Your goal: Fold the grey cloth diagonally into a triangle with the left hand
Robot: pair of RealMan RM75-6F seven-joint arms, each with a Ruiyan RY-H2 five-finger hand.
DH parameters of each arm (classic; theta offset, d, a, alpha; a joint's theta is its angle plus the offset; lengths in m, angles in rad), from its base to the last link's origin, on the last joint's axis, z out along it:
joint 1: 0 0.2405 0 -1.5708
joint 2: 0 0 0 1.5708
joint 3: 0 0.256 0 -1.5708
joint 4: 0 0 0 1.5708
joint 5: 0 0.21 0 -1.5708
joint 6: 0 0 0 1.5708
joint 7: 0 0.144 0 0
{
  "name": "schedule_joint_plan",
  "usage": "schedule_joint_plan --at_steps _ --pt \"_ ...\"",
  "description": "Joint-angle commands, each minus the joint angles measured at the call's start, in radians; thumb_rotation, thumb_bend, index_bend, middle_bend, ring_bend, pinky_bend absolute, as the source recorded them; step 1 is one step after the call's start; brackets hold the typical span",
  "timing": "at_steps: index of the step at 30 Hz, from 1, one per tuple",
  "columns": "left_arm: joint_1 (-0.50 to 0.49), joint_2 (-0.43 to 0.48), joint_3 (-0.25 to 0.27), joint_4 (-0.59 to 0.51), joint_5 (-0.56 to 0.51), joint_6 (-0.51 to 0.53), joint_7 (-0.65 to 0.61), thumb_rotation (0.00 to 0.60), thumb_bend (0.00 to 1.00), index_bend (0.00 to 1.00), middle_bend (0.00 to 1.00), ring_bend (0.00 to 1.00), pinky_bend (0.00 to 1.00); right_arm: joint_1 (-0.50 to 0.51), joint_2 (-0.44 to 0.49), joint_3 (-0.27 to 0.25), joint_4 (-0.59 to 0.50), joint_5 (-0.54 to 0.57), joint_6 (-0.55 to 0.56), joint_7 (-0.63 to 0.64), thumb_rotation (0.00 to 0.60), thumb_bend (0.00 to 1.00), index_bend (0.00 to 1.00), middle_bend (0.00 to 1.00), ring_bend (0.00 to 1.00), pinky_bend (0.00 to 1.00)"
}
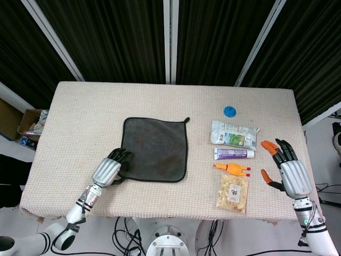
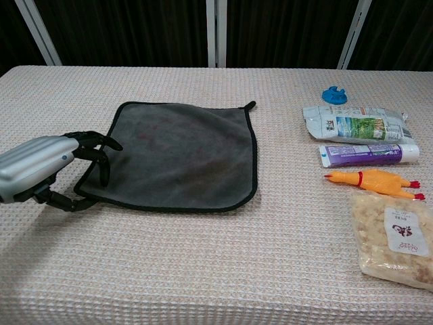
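The left robot hand (image 2: 40, 169) sits at the near-left corner of the grey cloth (image 2: 176, 154), its dark fingers (image 2: 95, 145) arched over the black-trimmed edge and the thumb low on the tabletop (image 2: 203, 271) by the hem. The fingers appear to touch the fabric, but whether the pinch has closed on the corner cannot be told from either view, so I leave open whether the cloth is gripped. In the head view the same hand (image 1: 109, 170) overlaps that corner of the cloth (image 1: 154, 149), which lies spread out square in the middle of the tabletop, its small hanging loop at the far-right corner.

The right robot hand (image 1: 287, 170) hovers open and empty at the right edge, fingers spread, well apart from the cloth.

To the right of the cloth lie a blue cap (image 2: 334, 94), a white pouch (image 2: 352, 123), a purple tube (image 2: 369, 155), a yellow rubber chicken (image 2: 369, 181) and a bag of snacks (image 2: 396, 237), none of them touching the cloth.

By my reading, the step in hand is securing the near-left corner, and the fold itself is not yet begun. The next move calls for a firm pinch of hem between thumb and fingers, then a lift and a carry across to the far-right corner by the loop, laying edge on edge. The soft fabric may slip or drag the whole cloth if the pinch is shallow.
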Motion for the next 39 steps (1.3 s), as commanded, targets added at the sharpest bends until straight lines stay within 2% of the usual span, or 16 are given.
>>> schedule_joint_plan --at_steps 1,7,18,23,27,32,39 --pt "0.0 -0.007 0.005 0.018 0.008 0.019 -0.02 0.6 0.42 0.61 0.2 0.12 0.11 0.0 -0.002 0.002 0.0 0.001 0.0 -0.002 0.6 0.3 0.14 0.14 0.0 0.04" --pt "0.013 0.028 0.023 -0.002 0.011 0.043 -0.054 0.6 0.59 0.7 0.21 0.12 0.11 0.0 -0.004 0.004 0.0 0.0 0.001 -0.002 0.6 0.3 0.14 0.14 0.0 0.04" --pt "0.139 0.223 0.097 -0.127 -0.036 0.118 -0.036 0.6 0.61 0.7 0.21 0.12 0.11 0.012 -0.012 0.009 -0.009 -0.009 -0.012 -0.012 0.6 0.3 0.13 0.14 0.0 0.04" --pt "0.158 0.293 0.105 -0.199 -0.026 0.146 -0.001 0.6 0.61 0.69 0.21 0.12 0.11 0.016 -0.022 0.008 -0.002 -0.014 -0.015 -0.007 0.6 0.3 0.13 0.14 0.0 0.04" --pt "0.103 0.331 0.077 -0.282 0.005 0.11 0.069 0.6 0.62 0.69 0.21 0.12 0.11 0.011 -0.022 0.004 0.007 -0.017 -0.007 0.005 0.6 0.3 0.13 0.14 0.0 0.04" --pt "-0.008 0.381 0.028 -0.403 0.011 -0.025 0.203 0.6 0.62 0.67 0.21 0.12 0.11 -0.007 -0.013 0.001 0.015 -0.017 0.019 0.021 0.6 0.3 0.14 0.14 0.0 0.04" --pt "-0.178 0.387 -0.104 -0.501 -0.08 -0.22 0.325 0.6 0.62 0.67 0.21 0.12 0.11 -0.025 -0.008 -0.005 0.023 -0.014 0.036 0.032 0.6 0.3 0.14 0.14 0.0 0.04"
